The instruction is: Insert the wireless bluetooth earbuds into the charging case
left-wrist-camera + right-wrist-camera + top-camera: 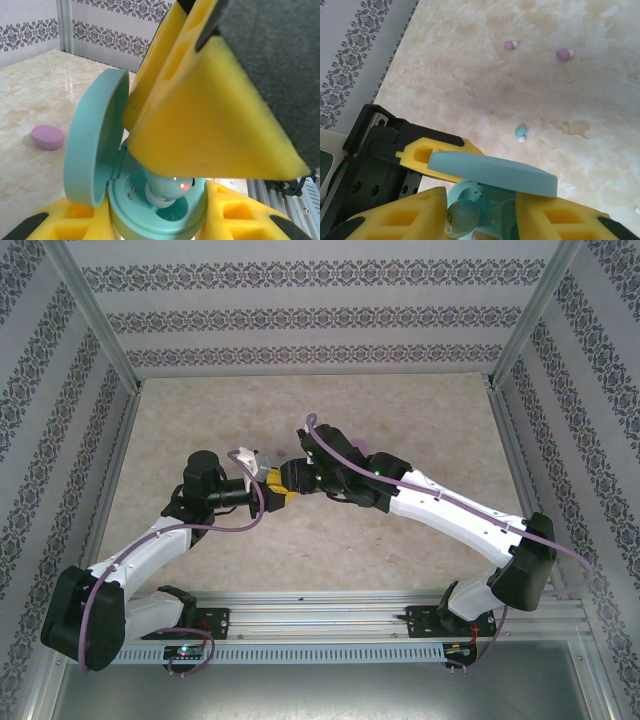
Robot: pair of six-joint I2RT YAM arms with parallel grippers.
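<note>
My left gripper is shut on the base of a light blue charging case, whose lid stands open. A light blue earbud sits tip-down in one well of the case, with a red light on it. My right gripper hovers right over the case, its jaws apart and wider than the earbud, which rests against its left finger. Two pink-purple earbuds and another light blue earbud lie on the table. Both grippers meet at mid-table.
A closed pink oval case lies on the marble-patterned table to the right of the held case. Patterned walls and metal posts surround the table; a rail runs along the near edge.
</note>
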